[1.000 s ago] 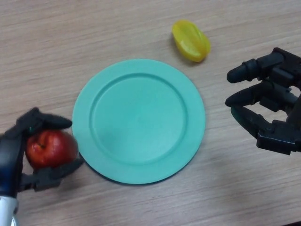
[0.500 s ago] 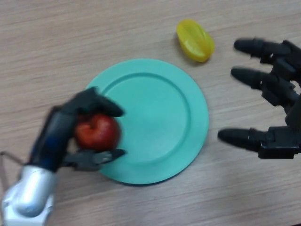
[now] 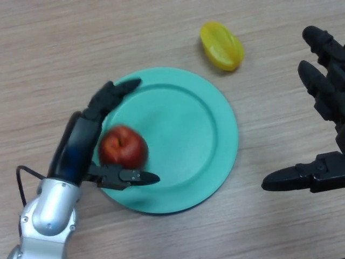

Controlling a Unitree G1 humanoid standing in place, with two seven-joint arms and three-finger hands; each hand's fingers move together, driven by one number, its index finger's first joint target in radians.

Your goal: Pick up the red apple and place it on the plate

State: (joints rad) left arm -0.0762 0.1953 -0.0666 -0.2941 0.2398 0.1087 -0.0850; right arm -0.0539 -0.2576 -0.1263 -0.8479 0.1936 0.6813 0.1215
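Note:
The red apple (image 3: 123, 147) rests on the left part of the teal plate (image 3: 183, 129). My left hand (image 3: 81, 143) reaches over the plate's left rim, open, with its fingers straight above the apple and its thumb straight below it. The apple lies in the gap between them, close to the palm. My right hand (image 3: 323, 102) hovers at the right edge of the view, open, fingers spread wide, well clear of the plate.
A yellow fruit (image 3: 221, 46) lies on the wooden table (image 3: 64, 54) just beyond the plate's upper right rim.
My left hand carried the apple from the table left of the plate onto the plate, then its fingers straightened off the apple. My right hand spread wider and drifted right.

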